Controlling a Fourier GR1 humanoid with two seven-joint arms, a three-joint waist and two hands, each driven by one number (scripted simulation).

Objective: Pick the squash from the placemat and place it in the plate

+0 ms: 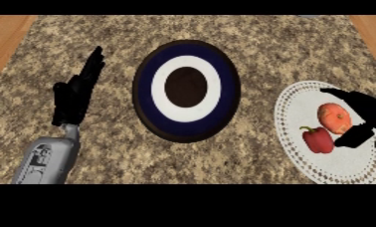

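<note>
1. Head view looks steeply down on a speckled brown granite surface (257,37), with a strip of pale wood at each upper corner.
2. A plate (186,49) lies at the middle of the surface. It has a dark blue rim, a white ring inside that and a dark brown centre, and nothing lies on it.
3. A white, lace-edged placemat (294,116) lies to the right of the plate, apart from it and cut off by the right edge of the view.
4. The squash (334,117), orange and rounded, lies on the placemat, near the mat's middle.
5. A red pepper (318,140) lies on the mat just below and left of the squash, very near it or touching.
6. The right hand (363,106) comes in from the right edge over the mat. It is spread wide about the squash, with fingers arching over the squash's top and the thumb under its lower right side. Whether they touch the squash I cannot tell.
7. The left hand (73,96) shows at the left, well apart from the plate. Its fingers are straight and point up the view, and it holds nothing.
8. The grey left forearm (47,161) runs down from the left hand to the lower left corner.
</note>
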